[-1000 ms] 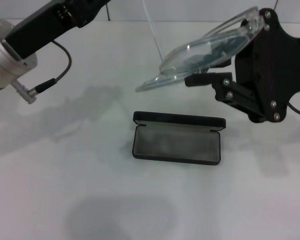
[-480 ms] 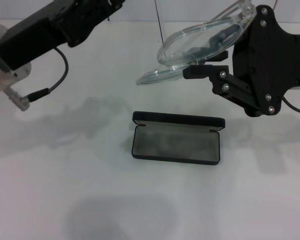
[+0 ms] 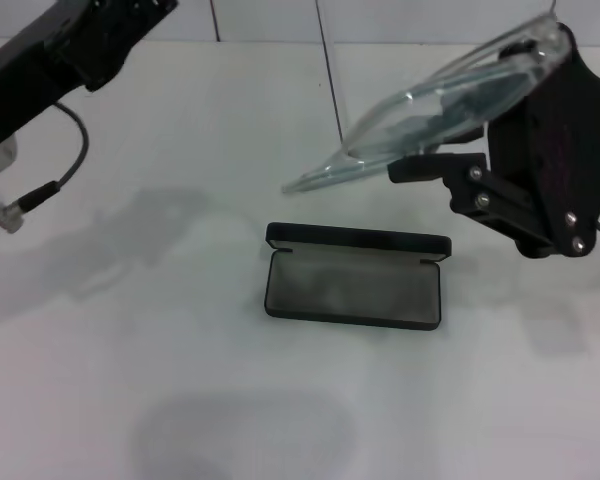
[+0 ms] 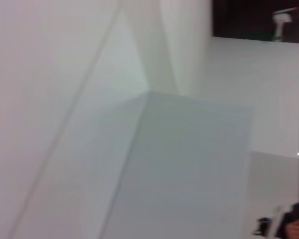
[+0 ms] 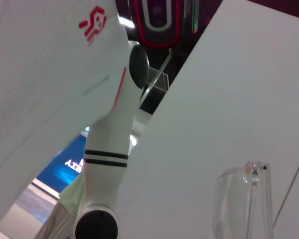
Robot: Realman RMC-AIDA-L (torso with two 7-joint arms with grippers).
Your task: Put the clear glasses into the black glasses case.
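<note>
The black glasses case (image 3: 354, 290) lies open at the middle of the white table, grey lining up and lid standing at its far side. The clear glasses (image 3: 430, 110) hang tilted in the air above the case and to its right, one end pointing down toward the lid. My right gripper (image 3: 458, 140) is shut on them from the right side. A bit of the clear glasses (image 5: 243, 199) also shows in the right wrist view. My left arm (image 3: 60, 60) is raised at the far left corner, away from both.
A white table (image 3: 180, 400) spreads around the case. A grey cable (image 3: 72, 160) loops off the left arm. The left wrist view holds mostly white wall panels (image 4: 139, 124).
The left arm has pulled back up and to the left. The right gripper has shifted right with the glasses, which now tilt more steeply. The case has not moved.
</note>
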